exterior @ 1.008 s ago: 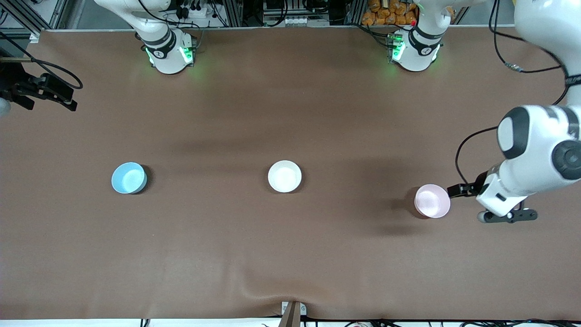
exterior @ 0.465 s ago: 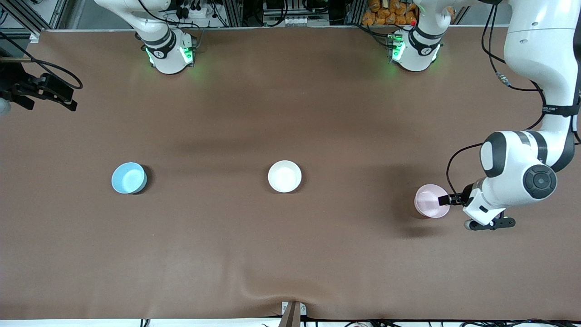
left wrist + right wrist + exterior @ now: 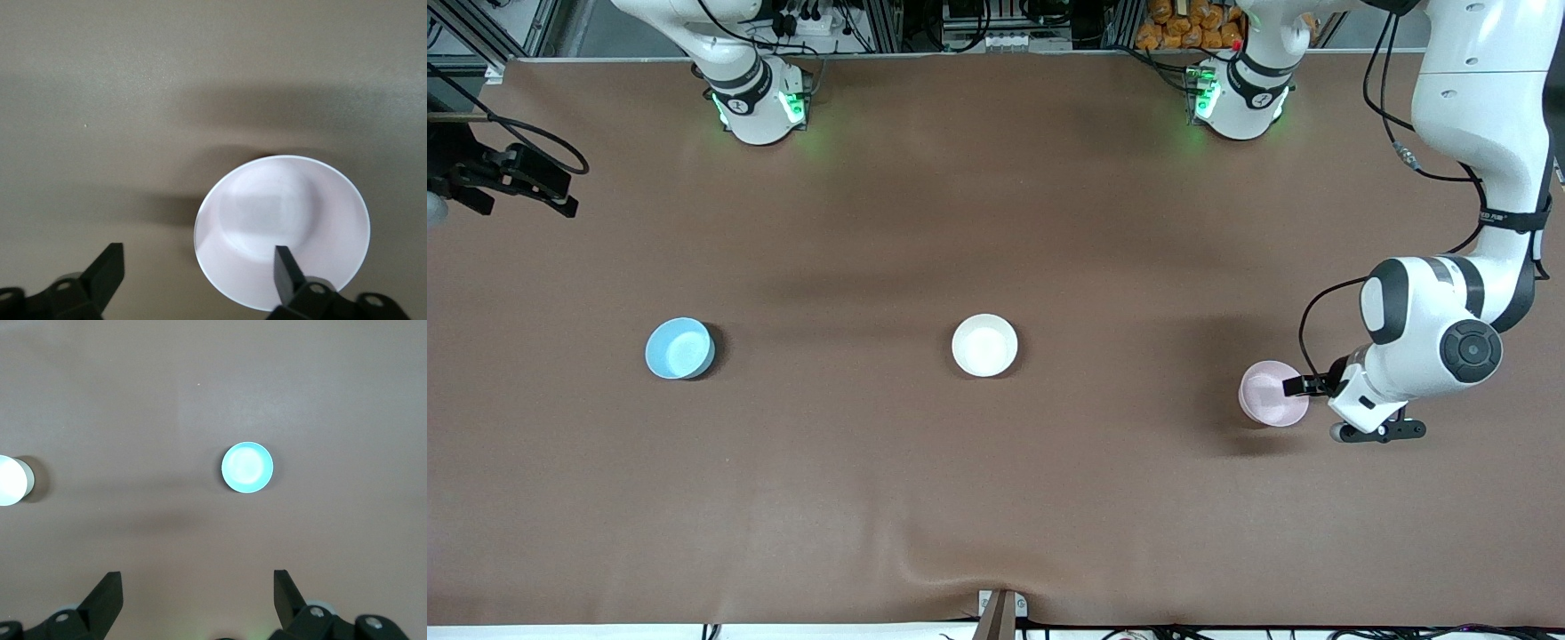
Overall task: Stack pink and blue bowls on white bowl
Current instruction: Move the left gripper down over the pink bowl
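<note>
The pink bowl [image 3: 1270, 393] sits on the table toward the left arm's end. It fills much of the left wrist view [image 3: 267, 213]. My left gripper [image 3: 1303, 389] is open and low at the bowl's rim [image 3: 199, 267]: one finger [image 3: 287, 267] is over the bowl's inside, the other [image 3: 110, 267] is outside it over bare table. The white bowl [image 3: 984, 345] sits mid-table. The blue bowl [image 3: 679, 348] sits toward the right arm's end. My right gripper [image 3: 199, 593] is open and empty, high above the table, with the blue bowl [image 3: 247, 467] and the white bowl [image 3: 10, 480] far below.
A brown mat [image 3: 996, 498] covers the whole table, with a small wrinkle at the edge nearest the front camera. The two arm bases [image 3: 758, 102] [image 3: 1240, 98] stand along the table's edge farthest from the front camera. The three bowls lie in a rough line, well apart.
My left arm has swung in and come down, bringing its open gripper from beside the pink bowl onto its rim. The bowls and the right arm have not moved.
</note>
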Tool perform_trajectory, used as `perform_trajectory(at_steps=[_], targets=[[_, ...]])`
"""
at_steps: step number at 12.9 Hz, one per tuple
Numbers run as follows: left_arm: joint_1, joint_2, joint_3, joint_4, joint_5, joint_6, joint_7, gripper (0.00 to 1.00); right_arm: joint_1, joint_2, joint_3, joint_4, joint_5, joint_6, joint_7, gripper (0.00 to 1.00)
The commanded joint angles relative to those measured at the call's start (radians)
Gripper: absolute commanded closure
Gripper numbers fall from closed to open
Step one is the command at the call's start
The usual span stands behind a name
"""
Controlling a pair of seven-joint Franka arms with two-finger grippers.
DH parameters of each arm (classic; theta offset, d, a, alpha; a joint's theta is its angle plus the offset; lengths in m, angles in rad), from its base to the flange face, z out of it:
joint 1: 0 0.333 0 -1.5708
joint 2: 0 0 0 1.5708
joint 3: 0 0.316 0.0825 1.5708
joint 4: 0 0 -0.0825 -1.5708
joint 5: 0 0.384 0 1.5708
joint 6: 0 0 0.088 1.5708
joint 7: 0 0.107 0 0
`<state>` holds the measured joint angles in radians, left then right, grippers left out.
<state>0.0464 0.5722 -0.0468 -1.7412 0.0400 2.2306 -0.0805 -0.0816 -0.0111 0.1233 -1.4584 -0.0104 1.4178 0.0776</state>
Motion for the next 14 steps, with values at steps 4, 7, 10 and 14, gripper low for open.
perform_trajectory(at_steps=[4,7,10,14], targets=[[0.004,0.026,-0.002,-0.011,-0.02,0.043,0.019,0.28,-0.018,0.008,0.01,0.018,0.017,-0.013,0.002,0.0],[0.004,0.037,-0.002,-0.009,-0.022,0.047,0.019,0.37,-0.018,0.008,0.01,0.018,0.017,-0.013,0.002,0.0],[0.006,0.044,-0.002,-0.008,-0.023,0.047,0.018,0.47,-0.018,0.008,0.01,0.018,0.017,-0.013,0.002,0.0],[0.009,0.052,-0.004,-0.006,-0.023,0.049,0.019,0.59,-0.024,0.01,0.01,0.018,0.017,-0.013,0.002,0.0]])
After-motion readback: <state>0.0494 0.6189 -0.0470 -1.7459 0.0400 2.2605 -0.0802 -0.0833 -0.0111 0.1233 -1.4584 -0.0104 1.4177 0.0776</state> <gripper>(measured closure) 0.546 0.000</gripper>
